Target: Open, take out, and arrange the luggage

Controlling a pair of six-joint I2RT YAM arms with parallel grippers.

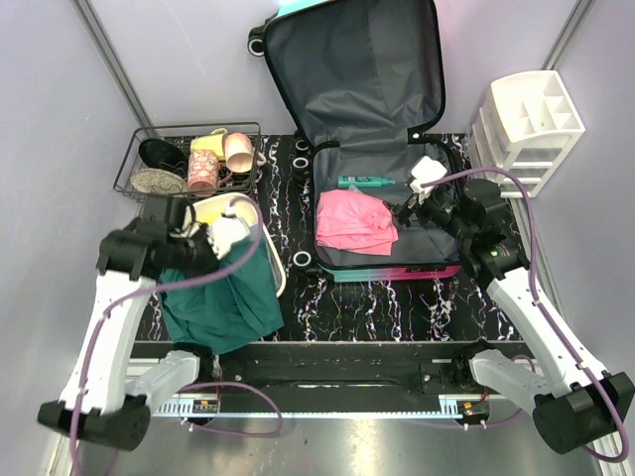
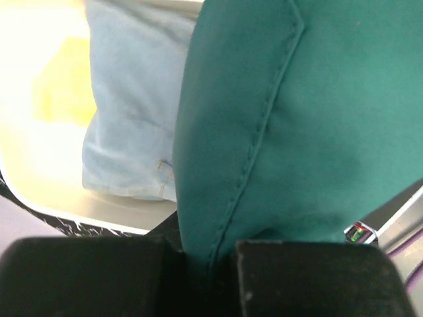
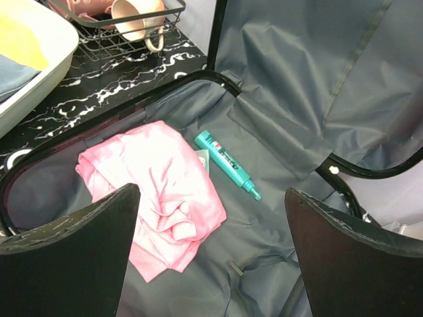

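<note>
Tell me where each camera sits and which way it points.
Top external: above and behind the arms, looking down at the table; both arms show.
Left wrist: on the left arm, facing the teal garment pinched in its shut jaws.
Right wrist: between open jaws, looking into the luggage.
Top and right wrist share the pink garment.
</note>
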